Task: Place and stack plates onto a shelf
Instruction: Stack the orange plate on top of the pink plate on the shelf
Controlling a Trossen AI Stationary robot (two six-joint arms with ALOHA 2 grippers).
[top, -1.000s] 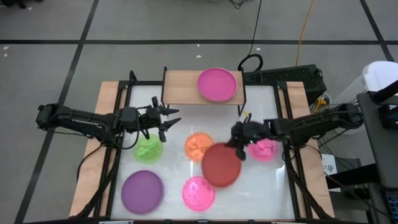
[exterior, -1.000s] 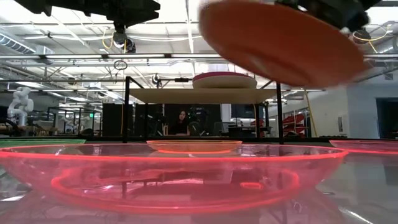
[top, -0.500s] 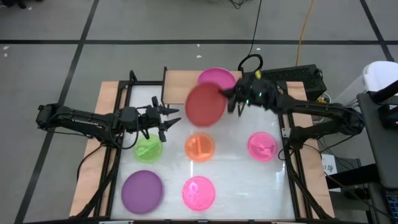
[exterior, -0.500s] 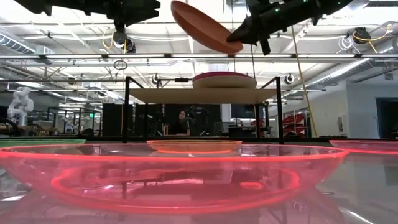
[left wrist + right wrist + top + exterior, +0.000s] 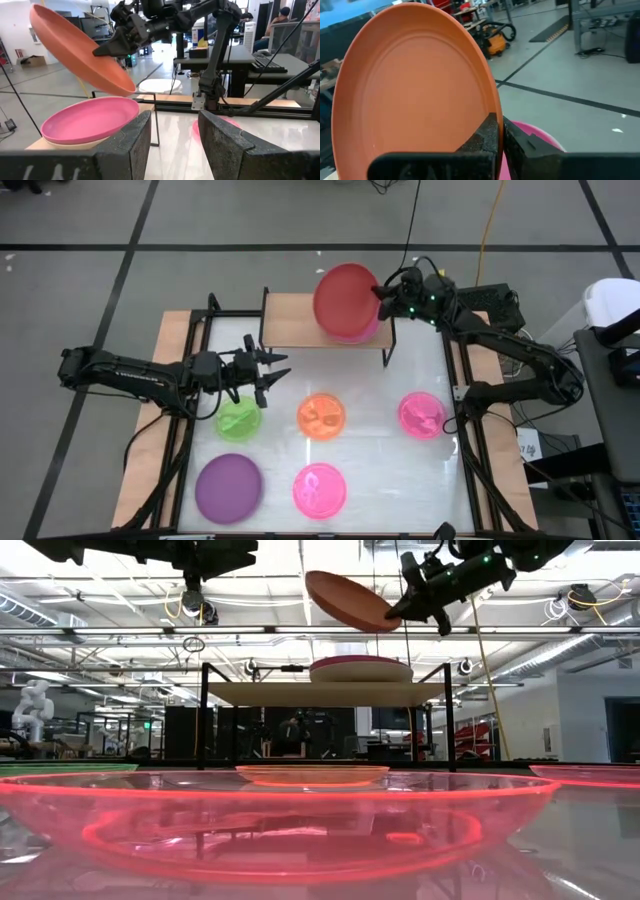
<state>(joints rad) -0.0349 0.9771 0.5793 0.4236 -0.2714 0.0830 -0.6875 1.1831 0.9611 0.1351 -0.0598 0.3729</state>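
A red plate (image 5: 345, 295) hangs tilted over the right half of the light-wood shelf (image 5: 290, 320), with my right gripper (image 5: 381, 298) shut on it. Below it a magenta plate (image 5: 90, 119) lies on a beige plate (image 5: 75, 145) on the shelf. My left gripper (image 5: 285, 368) hovers open and level above the table's left middle, pointing toward the table's right edge, with nothing between its fingers. On the tabletop lie a green plate (image 5: 240, 420), an orange plate (image 5: 322, 415), two pink plates (image 5: 422, 414) (image 5: 319, 488) and a purple plate (image 5: 228, 487). My right gripper pinches the red plate's rim (image 5: 487, 107) between its two fingers, at the edge nearest the table's right side. The fingers (image 5: 487, 137) reach in roughly level from the right. The plate is clear of everything, tilted, its free edge (image 5: 315, 578) raised above the held edge.
The shelf stands on thin black legs (image 5: 204, 715) at the table's far edge, its left half bare. The plates on the tabletop leave open strips between them. A pink plate (image 5: 270, 825) sits right before the low camera. A person (image 5: 292, 735) is in the room beyond.
My right gripper has swung from over the table's middle up and toward the far edge, carrying the red plate until it hangs over the magenta plate on the shelf. The gripper has turned with the swing and stayed shut. The plate now tilts with its free edge up.
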